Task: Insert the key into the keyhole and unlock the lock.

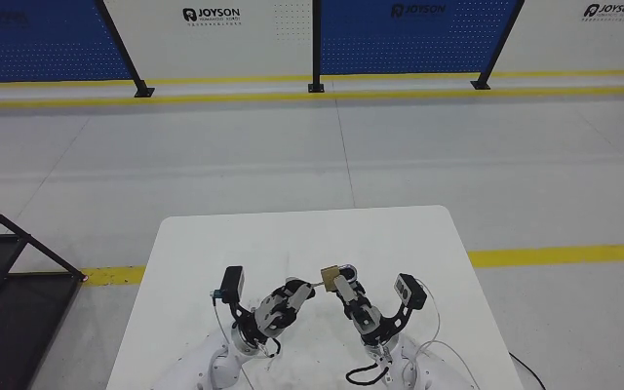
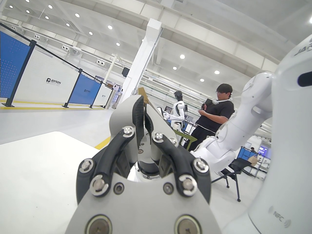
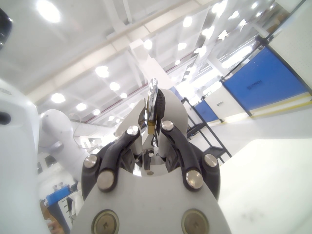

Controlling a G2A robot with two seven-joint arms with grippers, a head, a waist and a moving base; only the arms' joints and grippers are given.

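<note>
Both arms hover low over the near part of the white table [image 1: 292,234], their tips almost meeting. My right gripper [image 1: 340,285] [image 3: 154,105] is shut on a brass padlock [image 1: 330,273] [image 3: 152,98]; its silver shackle sticks out past the fingertips. My left gripper [image 1: 302,288] [image 2: 143,108] is shut on the key [image 1: 314,284], a thin brass piece [image 2: 143,94] poking out beyond the pads. In the top view the key's tip reaches the lock's body. Whether it sits inside the keyhole is hidden.
The far half of the table [image 2: 36,159] is bare. A black metal rack [image 1: 29,263] stands off the table's left side. Yellow floor tape [image 1: 546,256] and blue and white barrier panels [image 1: 409,34] lie beyond.
</note>
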